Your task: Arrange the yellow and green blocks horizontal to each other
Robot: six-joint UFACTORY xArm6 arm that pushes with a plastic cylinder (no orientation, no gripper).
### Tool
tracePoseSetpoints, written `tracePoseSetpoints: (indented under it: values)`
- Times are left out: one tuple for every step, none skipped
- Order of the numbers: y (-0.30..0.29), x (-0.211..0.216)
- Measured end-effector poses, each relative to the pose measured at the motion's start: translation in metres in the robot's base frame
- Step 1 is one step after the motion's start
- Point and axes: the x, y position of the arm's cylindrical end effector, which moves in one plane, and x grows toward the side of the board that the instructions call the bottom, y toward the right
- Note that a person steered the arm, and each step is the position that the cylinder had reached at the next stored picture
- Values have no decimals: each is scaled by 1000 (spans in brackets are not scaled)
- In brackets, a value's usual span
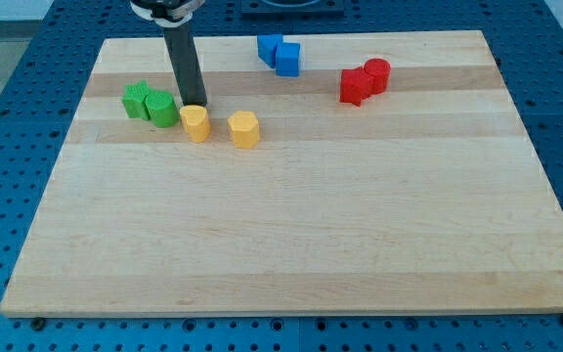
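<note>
Two green blocks sit at the view's upper left: a ridged one [137, 99] and a round cylinder [161, 109] touching it on the right. Just right of them stands a yellow block [195, 124], and a second yellow block [244, 129] sits a short gap further right. The four form a rough row, the yellow ones slightly lower. My tip [194, 104] comes down from the view's top and ends just above the left yellow block, right beside the green cylinder.
Two blue blocks [280, 54] touch each other near the top centre. Two red blocks [364, 80] touch at the upper right. The wooden board [291, 235] lies on a blue perforated table.
</note>
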Motion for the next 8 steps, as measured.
tracePoseSetpoints:
  values:
    - [-29,1]
    - [-38,18]
    - [-38,30]
    - [-30,42]
    - [1,45]
    - [57,45]
    - [45,34]
    - [9,-18]
